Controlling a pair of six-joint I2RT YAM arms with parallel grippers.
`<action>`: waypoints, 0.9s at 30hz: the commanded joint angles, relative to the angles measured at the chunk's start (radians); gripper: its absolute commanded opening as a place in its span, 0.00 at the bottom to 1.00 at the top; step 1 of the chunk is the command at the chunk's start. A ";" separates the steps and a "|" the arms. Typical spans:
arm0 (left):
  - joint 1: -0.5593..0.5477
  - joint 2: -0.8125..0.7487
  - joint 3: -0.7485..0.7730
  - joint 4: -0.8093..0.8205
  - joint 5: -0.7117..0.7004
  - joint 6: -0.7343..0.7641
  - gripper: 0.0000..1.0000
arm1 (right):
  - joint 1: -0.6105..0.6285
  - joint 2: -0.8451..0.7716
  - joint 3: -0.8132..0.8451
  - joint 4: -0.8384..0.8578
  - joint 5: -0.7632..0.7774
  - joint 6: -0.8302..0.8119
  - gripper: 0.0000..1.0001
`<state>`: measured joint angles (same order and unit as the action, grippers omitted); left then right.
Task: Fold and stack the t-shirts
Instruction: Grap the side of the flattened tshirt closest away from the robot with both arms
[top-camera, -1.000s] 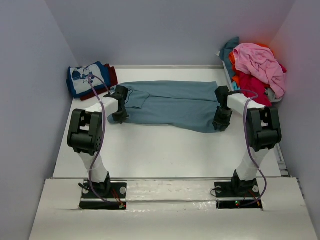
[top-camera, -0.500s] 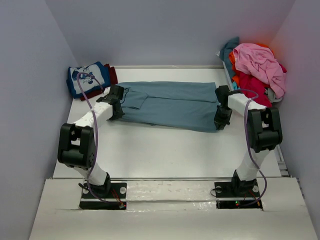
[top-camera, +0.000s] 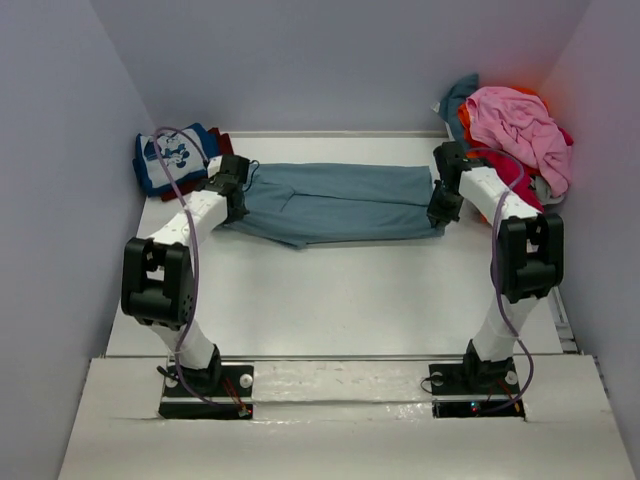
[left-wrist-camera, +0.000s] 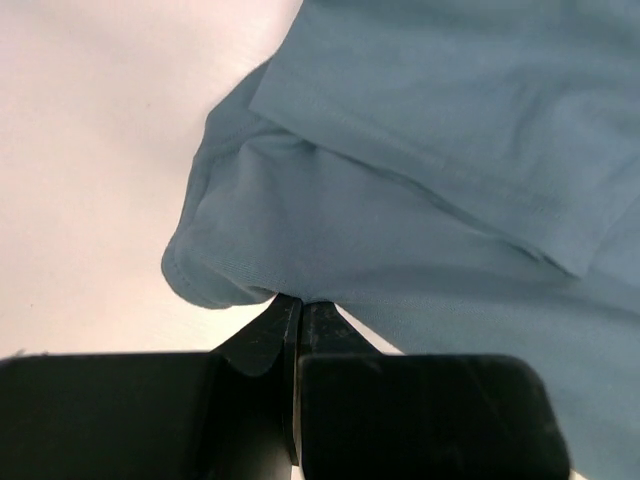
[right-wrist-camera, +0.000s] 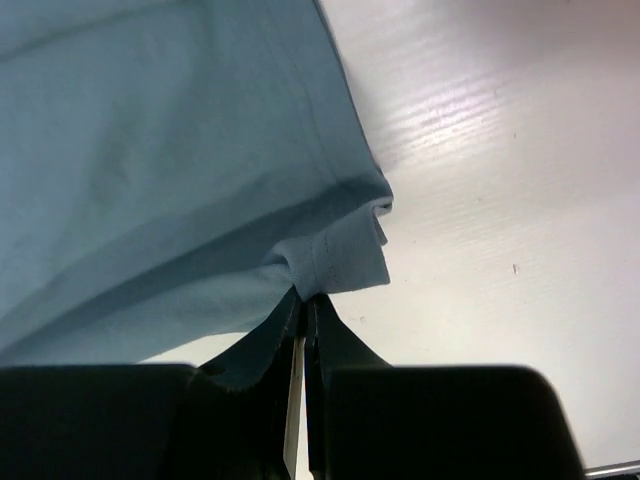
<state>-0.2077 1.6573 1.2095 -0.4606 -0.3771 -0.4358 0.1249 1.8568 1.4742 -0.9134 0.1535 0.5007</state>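
Note:
The plain slate-blue t-shirt lies stretched across the back of the table, its near half lifted and folded toward the far edge. My left gripper is shut on the shirt's left edge. My right gripper is shut on its right hem corner. A folded blue tee with white cartoon print lies on a dark red one at the back left. A heap of unfolded tees, pink on top of red, orange and teal, sits at the back right.
White table enclosed by grey walls left, right and behind. The heap rests in a white tray by the right wall. A raised white ledge with both arm bases runs along the near edge.
Both grippers have moved away from me toward the back wall, carrying the shirt's near edge over itself. The shirt now looks narrower front to back.

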 joint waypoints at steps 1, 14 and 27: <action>0.004 0.044 0.120 0.011 -0.072 0.008 0.06 | 0.001 0.041 0.119 -0.028 0.040 -0.017 0.07; 0.004 0.355 0.422 -0.055 -0.066 0.020 0.06 | 0.001 0.271 0.363 -0.051 0.046 -0.027 0.07; 0.004 0.463 0.463 -0.026 -0.025 0.017 0.71 | 0.001 0.325 0.380 -0.025 0.020 -0.025 0.07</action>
<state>-0.2073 2.1582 1.6516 -0.4969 -0.3927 -0.4149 0.1249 2.1948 1.8088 -0.9413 0.1787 0.4862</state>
